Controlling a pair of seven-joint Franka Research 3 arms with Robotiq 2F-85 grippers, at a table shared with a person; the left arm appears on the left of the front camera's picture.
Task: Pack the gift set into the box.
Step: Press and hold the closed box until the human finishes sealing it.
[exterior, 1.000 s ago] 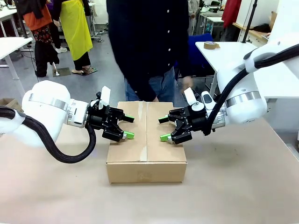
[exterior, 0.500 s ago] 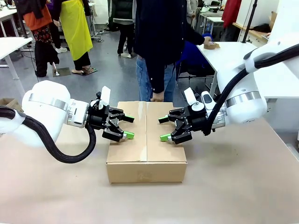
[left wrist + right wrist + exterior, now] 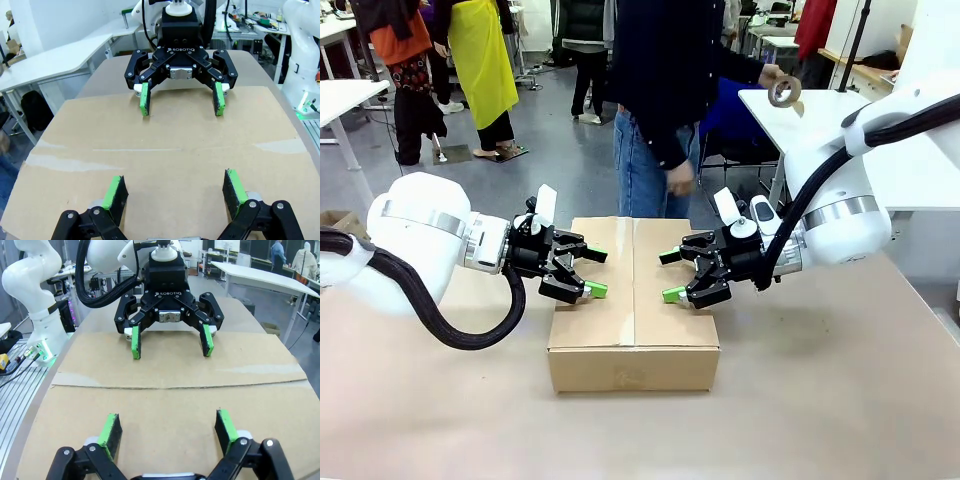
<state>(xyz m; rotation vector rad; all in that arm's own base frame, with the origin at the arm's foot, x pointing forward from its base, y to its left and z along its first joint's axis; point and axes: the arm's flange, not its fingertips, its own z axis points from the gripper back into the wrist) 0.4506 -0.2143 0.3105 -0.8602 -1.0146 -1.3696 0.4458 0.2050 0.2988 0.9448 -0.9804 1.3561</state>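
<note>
The box (image 3: 633, 330) is a brown cardboard carton at the table's middle, its top flaps folded shut with a seam down the centre. My left gripper (image 3: 597, 272) hovers open just above its left flap, fingers pointing right. Facing it over the right flap, my right gripper (image 3: 670, 276) is also open. In the left wrist view my own gripper (image 3: 175, 190) spans bare cardboard (image 3: 175, 145) with the right gripper (image 3: 181, 100) opposite. The right wrist view mirrors this: own gripper (image 3: 167, 432), left gripper (image 3: 170, 345), box top (image 3: 175, 400). The gift set is out of view.
A person (image 3: 660, 90) in a dark top stands just behind the box, one hand (image 3: 680, 180) hanging near its far edge, the other raising a roll of tape (image 3: 782, 90). A white side table (image 3: 800, 115) stands at the back right. The brown tabletop (image 3: 820, 400) lies bare around the box.
The person straightened up, stepped right, and lifted the tape roll off the side table. Both arms and the box stayed still.
</note>
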